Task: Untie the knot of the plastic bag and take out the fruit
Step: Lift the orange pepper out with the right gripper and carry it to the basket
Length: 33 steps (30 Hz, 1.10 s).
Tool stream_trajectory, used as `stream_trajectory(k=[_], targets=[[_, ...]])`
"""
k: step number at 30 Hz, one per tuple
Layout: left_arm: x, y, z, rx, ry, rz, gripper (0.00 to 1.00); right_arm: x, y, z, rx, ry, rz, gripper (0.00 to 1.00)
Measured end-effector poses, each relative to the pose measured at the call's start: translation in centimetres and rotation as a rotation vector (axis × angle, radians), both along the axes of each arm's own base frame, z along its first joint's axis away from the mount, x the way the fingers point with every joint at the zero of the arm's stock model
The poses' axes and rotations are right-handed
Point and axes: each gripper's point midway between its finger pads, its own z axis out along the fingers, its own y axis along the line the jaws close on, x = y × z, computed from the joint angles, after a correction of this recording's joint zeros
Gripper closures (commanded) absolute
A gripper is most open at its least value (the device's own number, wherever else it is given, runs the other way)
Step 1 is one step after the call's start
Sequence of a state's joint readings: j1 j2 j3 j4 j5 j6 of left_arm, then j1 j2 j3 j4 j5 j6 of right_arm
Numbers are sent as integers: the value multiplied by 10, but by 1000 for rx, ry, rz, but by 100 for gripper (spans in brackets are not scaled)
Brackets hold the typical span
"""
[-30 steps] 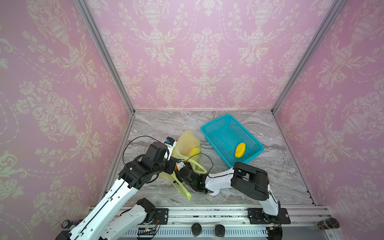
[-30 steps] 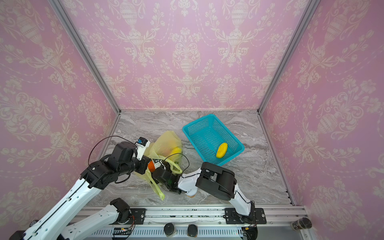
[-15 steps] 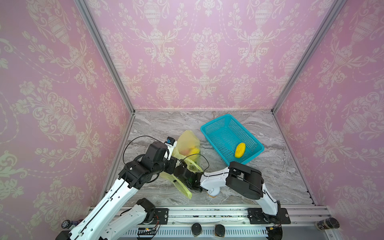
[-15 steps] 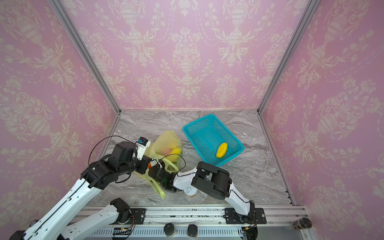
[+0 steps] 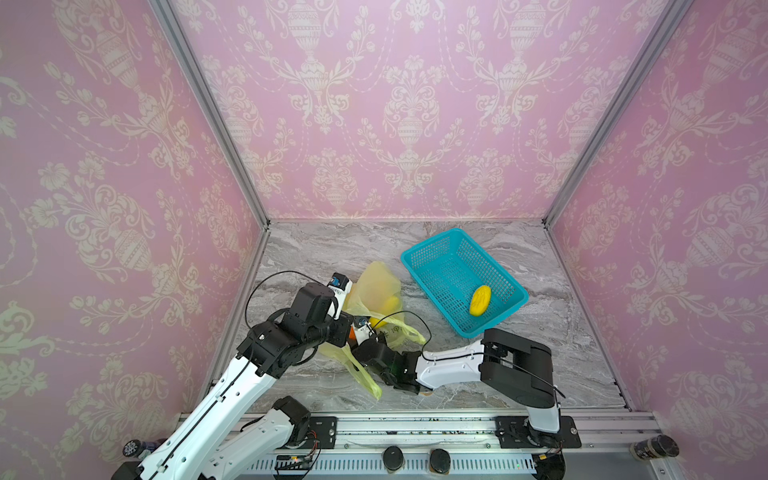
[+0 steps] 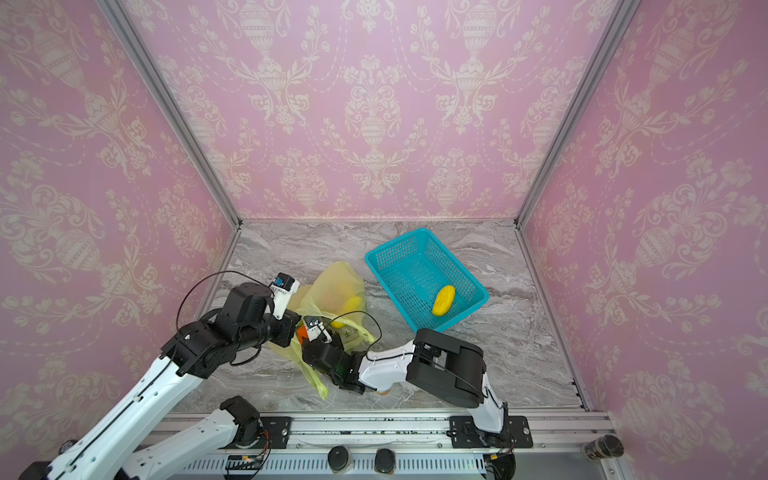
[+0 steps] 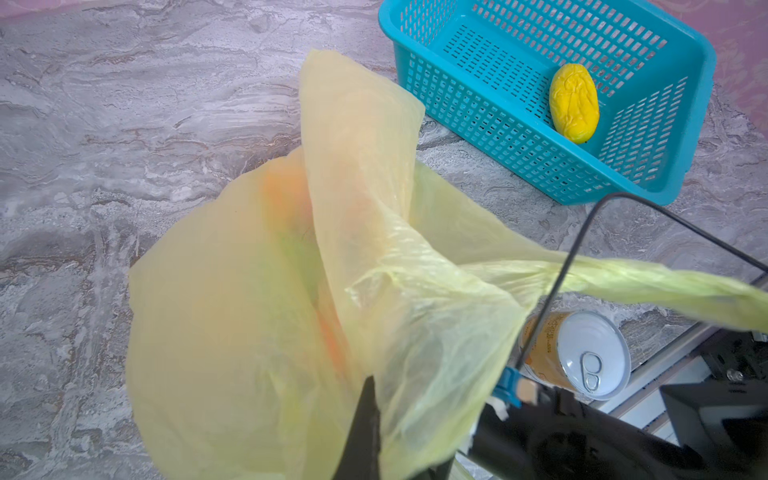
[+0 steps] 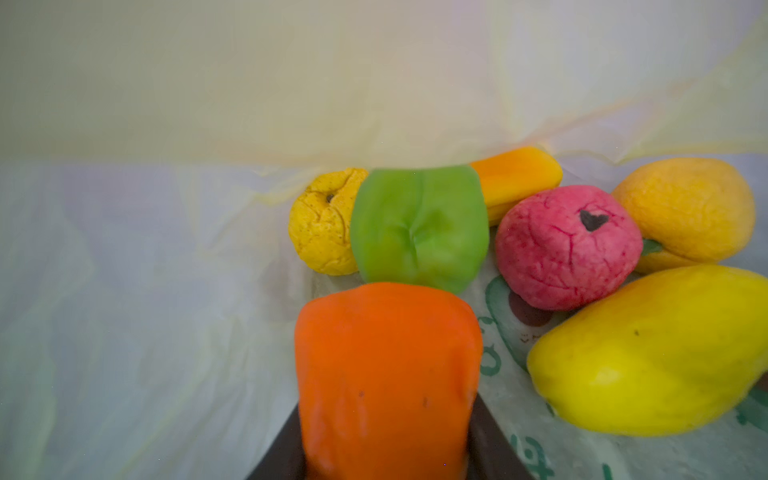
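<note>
On the table (image 5: 316, 249) the teal basket (image 5: 432, 249) sits at two o'clock of the plastic bag (image 5: 376, 286), with one yellow fruit (image 5: 480, 300) inside it. Our left gripper (image 5: 344, 332) is clamped on the bag's rim and lifts the mouth open, so we judge the knot undone. Our right gripper (image 8: 386, 457), inside the bag, pinches an orange fruit (image 8: 386, 365). Next we must draw it out toward the basket without snagging the film

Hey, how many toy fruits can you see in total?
8. One yellow fruit lies in the teal basket. Seven sit inside the bag: an orange one in the right claw, green, pitted yellow, long orange, pink-red, orange-yellow, large yellow. Others may be hidden.
</note>
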State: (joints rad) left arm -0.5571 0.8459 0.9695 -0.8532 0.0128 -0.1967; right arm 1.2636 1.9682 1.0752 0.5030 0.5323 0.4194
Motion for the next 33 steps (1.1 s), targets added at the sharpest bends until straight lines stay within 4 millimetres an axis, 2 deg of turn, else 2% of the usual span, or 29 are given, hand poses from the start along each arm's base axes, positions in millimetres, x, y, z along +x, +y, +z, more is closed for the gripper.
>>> stream_trajectory(k=[3,9,13,16,21,26,29,33], targets=[[0,0,0,0,0,1,100,-7,-5,15,30,-11,8,84],[1,2,0,7,-4,8,100,-22,-28,31,29,-40,26,83],[2,4,0,12,-7,18,100,-46,-32,61,53,-92,78,88],[2,4,0,12,-8,19,100,-56,-38,81,87,-122,95,89],[3,4,0,13,-9,21,100,-56,-57,95,108,-149,76,87],[3,5,0,14,-9,21,100,-59,-71,110,118,-177,84,89],[3,5,0,14,-8,22,100,-61,-84,128,140,-203,86,90],[3,5,0,14,-9,21,100,-62,-116,163,191,-251,61,91]])
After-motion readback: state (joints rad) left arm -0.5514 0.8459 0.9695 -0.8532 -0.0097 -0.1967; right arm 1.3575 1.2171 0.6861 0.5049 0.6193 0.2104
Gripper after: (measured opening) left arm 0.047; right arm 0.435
